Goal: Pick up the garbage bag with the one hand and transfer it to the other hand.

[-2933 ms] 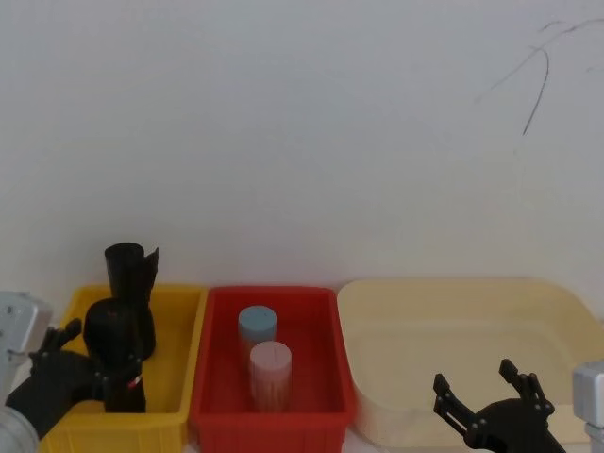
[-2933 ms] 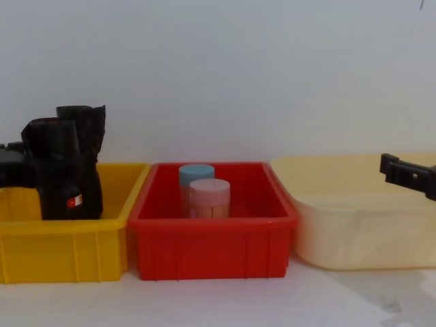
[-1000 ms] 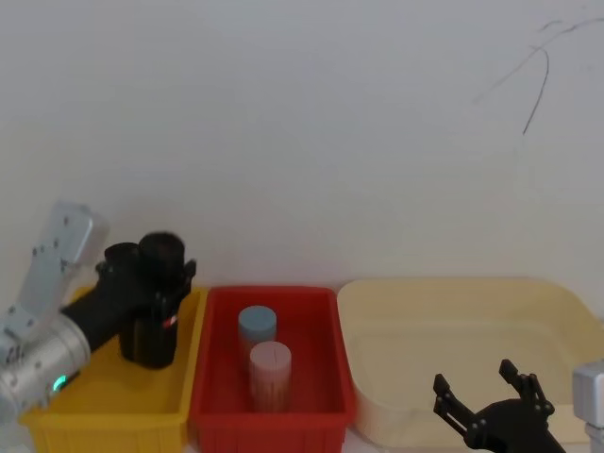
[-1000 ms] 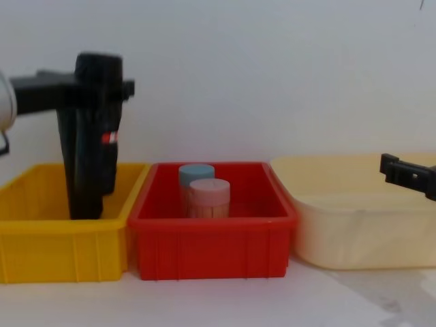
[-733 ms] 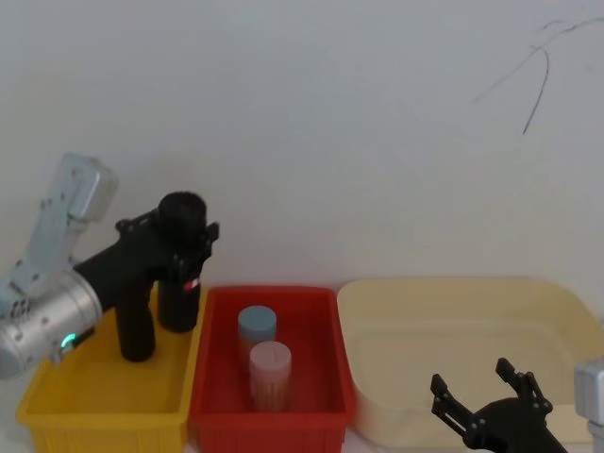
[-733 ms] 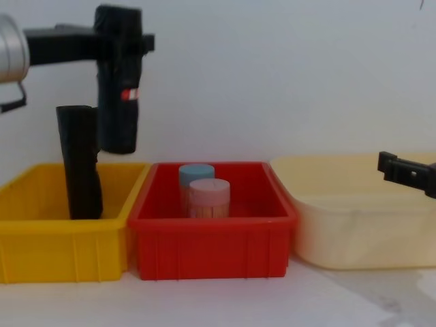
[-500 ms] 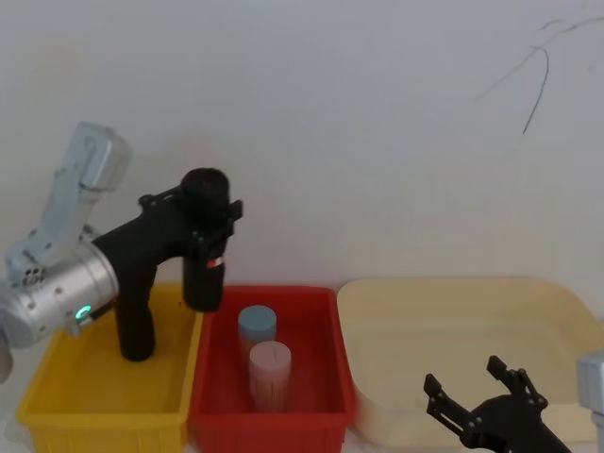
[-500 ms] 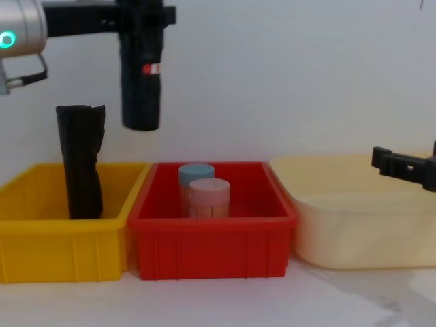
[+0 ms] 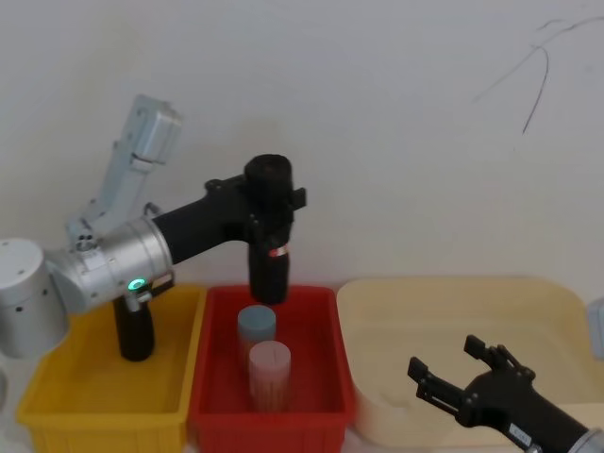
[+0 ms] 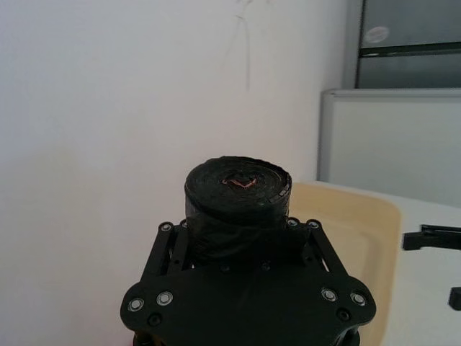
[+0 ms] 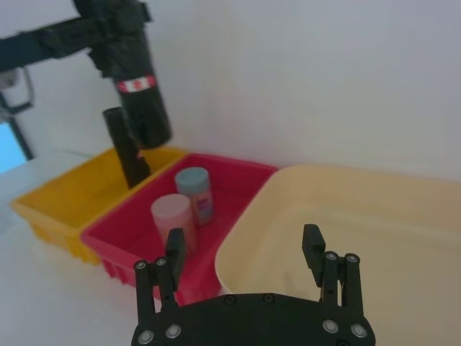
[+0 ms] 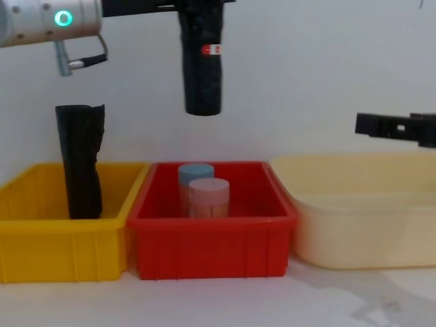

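Red bin [image 12: 211, 248] with 2 canisters [image 12: 208, 197]

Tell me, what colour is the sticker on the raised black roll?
Red and white, on the garbage bag in the left gripper; clearest in right wrist view.

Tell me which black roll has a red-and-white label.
The garbage bag held aloft by the left gripper; the other black roll, standing in the yellow bin, shows no label.

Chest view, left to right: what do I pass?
Yellow bin holding a black roll → red bin, the garbage bag hanging above it in the left gripper → cream tub, the right gripper open above it.
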